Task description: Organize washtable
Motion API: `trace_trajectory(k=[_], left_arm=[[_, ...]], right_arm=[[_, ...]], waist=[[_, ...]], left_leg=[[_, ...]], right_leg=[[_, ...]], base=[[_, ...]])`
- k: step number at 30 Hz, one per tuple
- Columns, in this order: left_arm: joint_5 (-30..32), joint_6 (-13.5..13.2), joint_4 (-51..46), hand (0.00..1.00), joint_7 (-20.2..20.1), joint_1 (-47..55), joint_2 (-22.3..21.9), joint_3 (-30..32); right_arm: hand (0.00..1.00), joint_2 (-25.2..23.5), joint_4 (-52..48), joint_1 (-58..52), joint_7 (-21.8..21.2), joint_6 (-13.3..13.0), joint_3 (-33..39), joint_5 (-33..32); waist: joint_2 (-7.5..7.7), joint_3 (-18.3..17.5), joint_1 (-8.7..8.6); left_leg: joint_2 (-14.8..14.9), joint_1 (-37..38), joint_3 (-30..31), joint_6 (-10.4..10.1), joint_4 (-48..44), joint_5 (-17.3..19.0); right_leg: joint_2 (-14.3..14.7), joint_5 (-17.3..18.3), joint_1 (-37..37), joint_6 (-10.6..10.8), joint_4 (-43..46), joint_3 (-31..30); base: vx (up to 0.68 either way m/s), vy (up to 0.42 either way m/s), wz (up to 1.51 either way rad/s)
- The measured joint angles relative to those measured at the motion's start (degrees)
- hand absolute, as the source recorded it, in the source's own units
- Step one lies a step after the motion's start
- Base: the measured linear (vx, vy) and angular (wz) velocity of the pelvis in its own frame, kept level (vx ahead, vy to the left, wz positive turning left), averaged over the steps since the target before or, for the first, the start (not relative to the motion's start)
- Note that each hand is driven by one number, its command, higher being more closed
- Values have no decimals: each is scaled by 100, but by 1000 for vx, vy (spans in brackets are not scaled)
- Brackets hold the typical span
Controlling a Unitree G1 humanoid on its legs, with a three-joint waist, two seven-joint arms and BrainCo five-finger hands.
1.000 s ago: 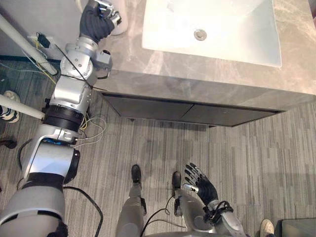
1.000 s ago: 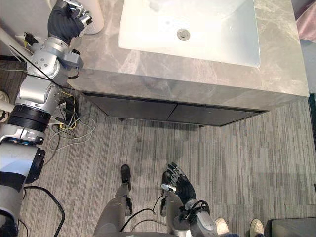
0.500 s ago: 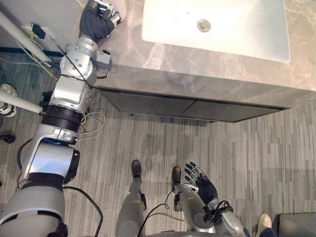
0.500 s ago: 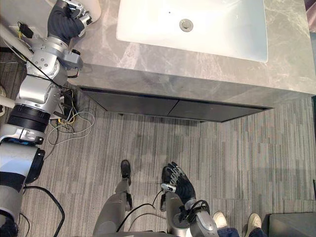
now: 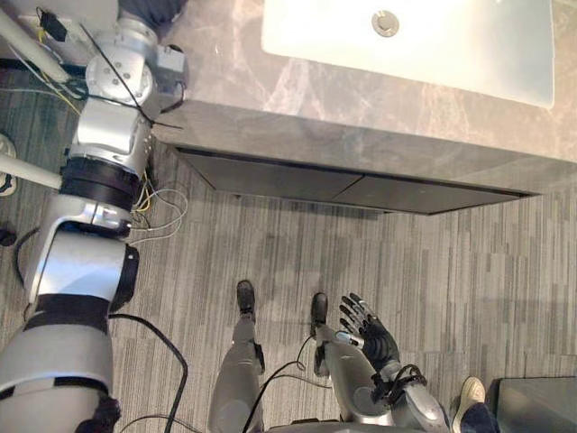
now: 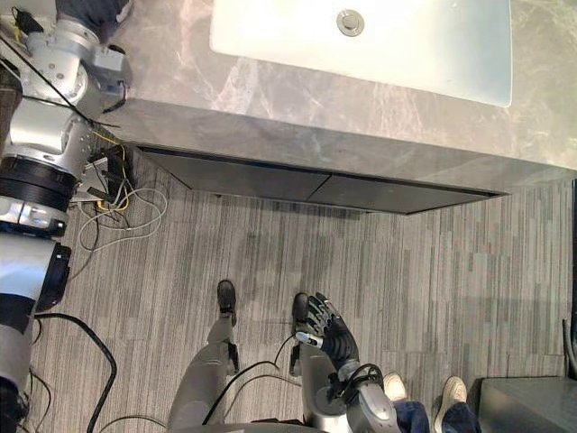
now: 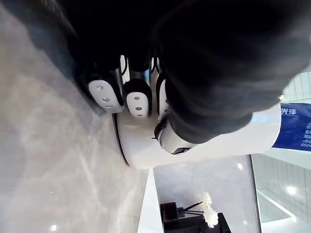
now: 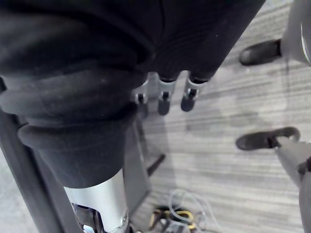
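White container (image 7: 141, 141): a round body with a blue label. It is standing on the grey marble washtable top (image 5: 270, 99) at its left end, base seemingly touching the stone.

Left hand (image 7: 138, 97) is reaching in over the top's left edge. Its fingers (image 7: 104, 92) are curling round the container's side, pads pressing on the white wall, so it is gripping the container.

White sink basin (image 5: 433, 45) is sitting sunk into the top, right of the hand, with the drain (image 5: 385, 23) near its middle. Dark cabinet fronts (image 5: 361, 191) are running under the front edge.

Right hand (image 5: 368, 327) is hanging low over the striped grey carpet (image 5: 469, 271), well apart from the washtable, fingers straight and spread, holding nothing.

A person's shoe (image 5: 469, 397) is showing at the carpet's near right corner.
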State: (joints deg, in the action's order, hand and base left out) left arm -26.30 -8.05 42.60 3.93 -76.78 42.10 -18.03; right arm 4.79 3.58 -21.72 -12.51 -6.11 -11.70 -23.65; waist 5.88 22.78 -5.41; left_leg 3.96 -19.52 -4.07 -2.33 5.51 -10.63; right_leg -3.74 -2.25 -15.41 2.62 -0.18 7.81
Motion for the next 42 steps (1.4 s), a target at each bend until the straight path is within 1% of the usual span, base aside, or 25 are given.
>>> trace_trajectory(k=[3, 4, 8, 12, 15, 16, 18, 23, 25, 27, 32, 34, 38, 42], left_arm=[[-3, 19, 215, 100, -1, -199, 17, -83], [-5, 26, 304, 100, -5, -327, 31, -207], [-4, 31, 325, 100, -6, -577, 88, -307], [-4, 39, 553, 100, -13, -819, 141, -448], [-6, 58, 823, 100, -12, -1128, 209, -548], [-6, 77, 904, 100, -15, -1251, 271, -656], [-10, 81, 972, 100, -18, -1298, 362, -664], [-34, 105, 1272, 100, -18, -1668, 494, -685], [-63, 105, 1283, 100, -18, -1734, 608, -768], [-69, 100, 1361, 100, -16, -1796, 622, -845], [-67, 103, 1427, 100, -19, -1999, 622, -934], [-66, 108, 1548, 100, -20, -2266, 622, -1132], [-67, 102, 1642, 100, -10, -2355, 622, -1160], [-68, 89, 1643, 100, -8, -2386, 622, -1152]], right_arm=[[0, -1, -5, -1, -1, -3, -4, 0], [0, 0, -6, 0, -2, -5, -3, -1], [0, 0, -24, 0, -5, -5, -7, -39], [0, 0, -70, 0, -12, -10, -9, -54], [0, -3, -81, 0, -12, -17, -11, -67], [0, -2, -85, 0, -11, -18, -5, -107], [0, -4, -94, 0, -12, -18, -10, -122], [0, -2, -100, 0, -11, -23, 7, -177], [0, 0, -98, 0, -11, -23, 26, -180], [0, 2, -99, -1, -10, -27, 50, -232], [0, 2, -111, -1, -13, -34, 197, -284], [0, 7, -112, -2, -11, -36, 250, -285], [0, 7, -113, -2, -13, -40, 244, -285], [0, 9, -113, -2, -14, -101, 244, -285]], waist=[[1, 2, -19], [7, 22, -19], [15, 85, -31], [20, 96, -44], [67, 127, -54], [84, 143, -83], [101, 154, -169], [137, 202, -205], [137, 202, -293], [139, 203, -336], [139, 204, -343], [141, 206, -344], [141, 206, -358], [141, 206, -365]], left_leg=[[3, -12, -21, 0, 0, 0], [8, -20, -30, 0, 1, 0], [15, -83, -55, 0, 0, 0], [10, -119, -98, -1, 0, 1], [16, -151, -186, 0, -2, 0], [15, -162, -220, 0, -2, 0], [12, -164, -256, 0, -2, 0], [33, -249, -404, 2, 2, 2], [30, -283, -441, 2, 2, 2], [30, -287, -442, 2, 2, 2], [39, -379, -427, 2, 2, 2], [37, -464, -405, 9, 0, -6], [23, -481, -402, 9, 0, -6], [22, -512, -394, 10, -1, -7]], right_leg=[[-2, -3, -23, -2, -4, -20], [-2, -7, -35, -3, -4, -27], [-2, -31, -103, -6, -16, -48], [-4, -41, -159, -6, -23, -94], [-2, -139, -194, -14, -130, -181], [-3, -174, -201, -6, -168, -209], [-6, -206, -207, -6, -197, -250], [1, -322, -353, 1, -265, -415], [-2, -355, -389, 13, -304, -461], [-1, -355, -393, 13, -308, -463], [8, -357, -467, 12, -323, -455], [12, -365, -541, 7, -323, -439], [-1, -365, -554, 7, -324, -441], [-2, -369, -585, 12, -323, -437]], base=[[13, 12, -3], [16, 21, -5], [7, 16, -3], [15, 15, -4], [-3, 22, -14], [-19, 24, -14], [-22, 21, -12], [-36, 17, -18], [-21, 16, -8], [-1, 7, -2], [-2, 2, 1], [-10, 10, 4], [0, 0, 0], [0, 0, 0]])
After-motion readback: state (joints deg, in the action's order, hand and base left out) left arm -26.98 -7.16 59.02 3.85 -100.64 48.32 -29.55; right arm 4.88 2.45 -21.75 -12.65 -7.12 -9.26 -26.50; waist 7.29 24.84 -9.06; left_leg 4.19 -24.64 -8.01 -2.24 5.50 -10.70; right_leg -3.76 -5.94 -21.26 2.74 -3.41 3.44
